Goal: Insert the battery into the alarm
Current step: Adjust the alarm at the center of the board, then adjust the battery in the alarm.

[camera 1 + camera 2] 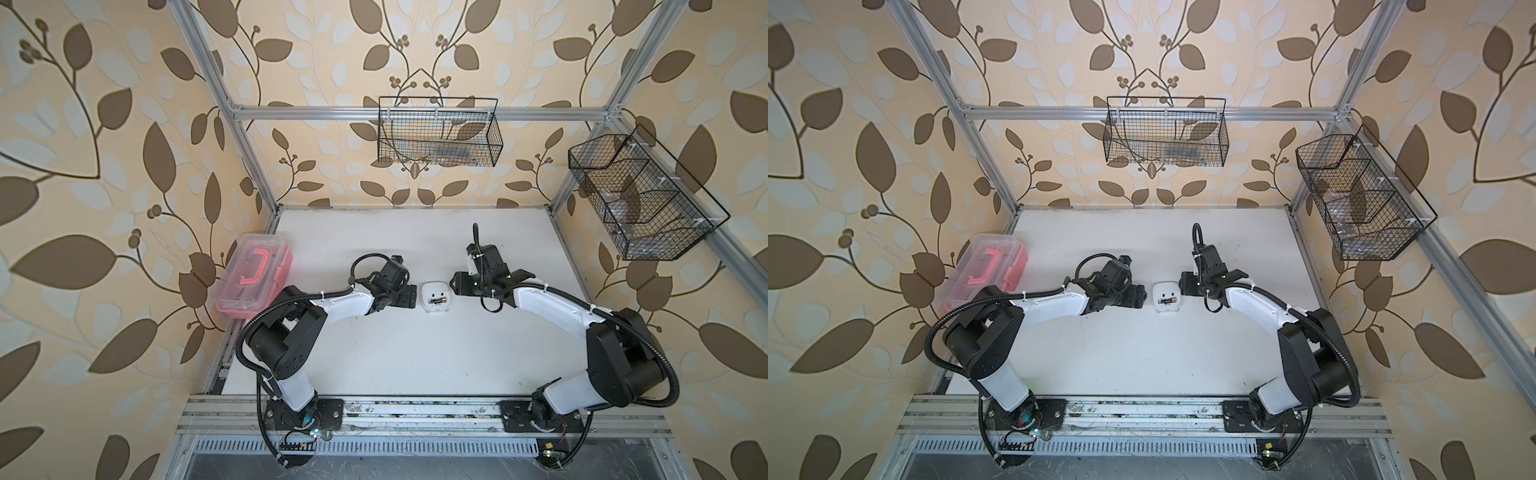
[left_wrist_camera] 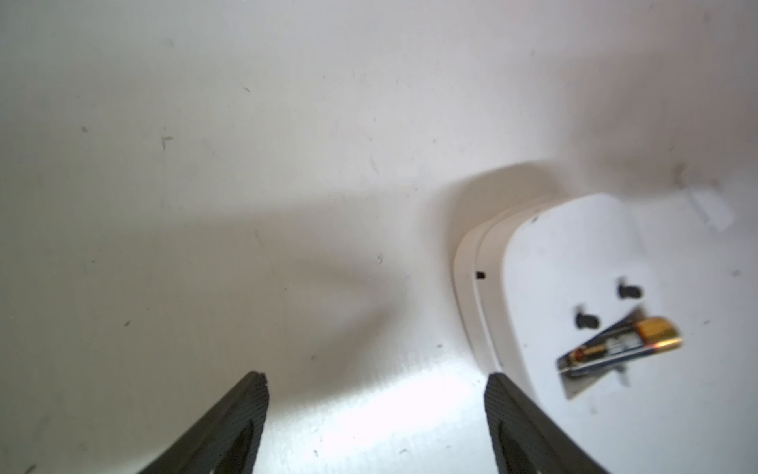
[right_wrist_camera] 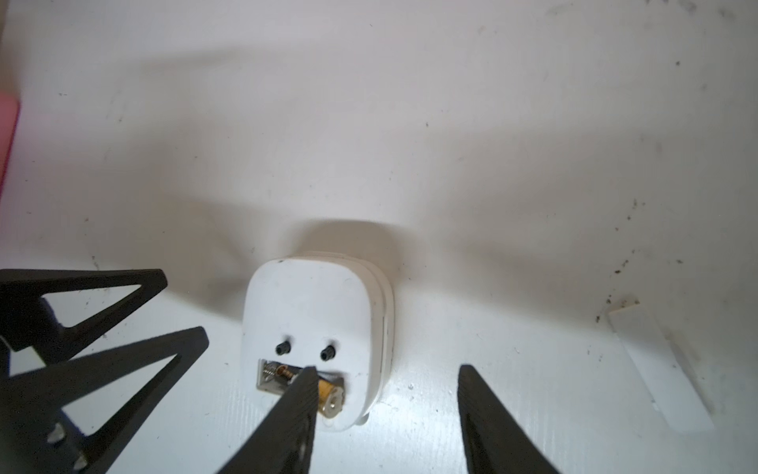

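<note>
Your left gripper (image 1: 410, 296) has its jaws spread wide with nothing between them; the alarm (image 1: 435, 296) lies face down on the white table (image 1: 415, 365) just ahead of its fingertips (image 2: 256, 385), a little off to one side of their line, and in the left wrist view it looks clear of them; your right gripper (image 3: 387, 373) comes at the alarm from the opposite side, so the alarm sits between your two grippers; the right jaws also stand apart, with part of the alarm and bare table showing in the gap and nothing gripped; in the right wrist view one of its fingers (image 3: 295, 406) crosses in front of the battery (image 3: 330, 396) and hides its middle, and you cannot tell from there whether that finger touches it; the battery lies lengthwise in the open compartment in the alarm's back, beside two small black knobs (image 3: 283, 348); its gold end is the end farther from your left gripper, and it seems to ride a little above the rim of the slot, though you cannot tell whether it is fully seated; a flat white strip (image 3: 656, 369) lies on the table beyond your right gripper, on the side away from the left one, well apart from the alarm; the pink-handled clear box (image 1: 253, 282) sits behind your left arm, well apart from its gripper.
</note>
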`<state>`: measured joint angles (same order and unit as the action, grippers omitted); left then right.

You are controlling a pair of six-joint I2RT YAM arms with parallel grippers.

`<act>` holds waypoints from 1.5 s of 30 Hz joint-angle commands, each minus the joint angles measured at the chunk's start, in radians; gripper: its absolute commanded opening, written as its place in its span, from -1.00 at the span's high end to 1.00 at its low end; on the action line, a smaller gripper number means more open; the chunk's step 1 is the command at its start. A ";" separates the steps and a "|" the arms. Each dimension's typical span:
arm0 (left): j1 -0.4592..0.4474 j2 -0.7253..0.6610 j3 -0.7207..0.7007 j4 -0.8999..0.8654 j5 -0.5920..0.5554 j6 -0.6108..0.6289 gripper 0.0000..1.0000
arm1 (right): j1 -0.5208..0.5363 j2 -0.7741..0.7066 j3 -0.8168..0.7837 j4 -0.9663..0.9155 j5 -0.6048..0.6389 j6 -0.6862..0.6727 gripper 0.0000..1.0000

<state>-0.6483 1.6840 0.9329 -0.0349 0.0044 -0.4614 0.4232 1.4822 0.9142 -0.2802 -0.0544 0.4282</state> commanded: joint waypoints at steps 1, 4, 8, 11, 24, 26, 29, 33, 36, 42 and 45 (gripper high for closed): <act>-0.002 -0.026 -0.016 0.114 0.062 -0.152 -0.68 | 0.052 -0.035 -0.037 0.001 -0.021 -0.065 -0.09; -0.002 -0.009 -0.025 0.148 0.106 -0.205 -0.66 | 0.093 -0.050 -0.055 0.006 -0.014 -0.075 -0.04; -0.004 0.013 -0.018 0.160 0.155 -0.221 -0.62 | 0.108 -0.042 -0.073 0.020 -0.015 -0.061 0.04; -0.006 0.019 -0.016 0.158 0.178 -0.222 -0.61 | 0.111 -0.036 -0.073 0.020 -0.016 -0.052 0.09; -0.015 0.095 0.024 0.168 0.227 -0.201 -0.49 | 0.112 0.022 -0.072 0.046 -0.030 -0.010 0.26; -0.014 0.107 0.030 0.168 0.233 -0.201 -0.46 | 0.113 0.035 -0.072 0.056 -0.036 -0.007 0.28; -0.016 0.118 0.035 0.170 0.237 -0.201 -0.42 | 0.113 0.051 -0.067 0.065 -0.038 -0.003 0.32; -0.014 0.123 0.033 0.166 0.243 -0.198 -0.36 | 0.114 0.072 -0.060 0.073 -0.041 -0.001 0.35; -0.014 0.127 0.034 0.154 0.244 -0.189 -0.31 | 0.114 0.088 -0.056 0.079 -0.039 -0.001 0.39; -0.014 0.136 0.031 0.145 0.246 -0.186 -0.23 | 0.118 0.096 -0.043 0.079 -0.018 0.000 0.41; -0.015 0.138 0.030 0.147 0.246 -0.188 -0.20 | 0.120 0.085 -0.041 0.074 0.000 -0.002 0.42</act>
<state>-0.6556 1.8088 0.9447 0.1230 0.2474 -0.6605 0.5369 1.5608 0.8494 -0.1940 -0.0776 0.4225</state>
